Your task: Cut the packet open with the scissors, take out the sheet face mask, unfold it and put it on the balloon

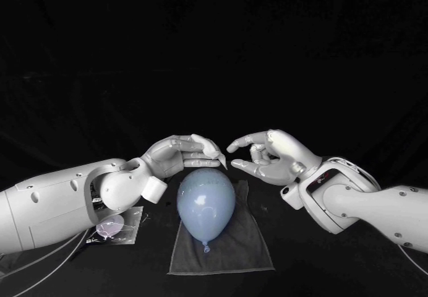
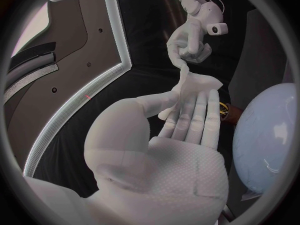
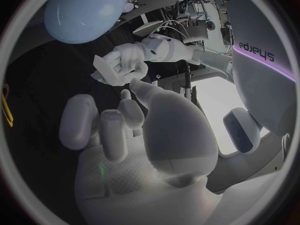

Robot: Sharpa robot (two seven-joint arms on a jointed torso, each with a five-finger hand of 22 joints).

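Head view showed the left hand [image 1: 181, 156] pinching the folded sheet mask [image 1: 217, 158] just above the balloon [image 1: 207, 201]. The right hand [image 1: 268, 154] hovered close beside it, fingers apart and empty. A one-sided pull might tear the sheet or let it slip free.

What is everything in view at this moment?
balloon: one, pale blue, lying on the cloth
cloth: one, grey, spread on the table
sheet face mask: one, white, crumpled, above the balloon's far end
packet: one, clear with pinkish print, on the table left of the cloth
yellow item: one, near the balloon, too little shown to name
table: one, black
left hand: one, silver, fingers holding the mask
right hand: one, silver, fingers curled beside the mask, contact unclear
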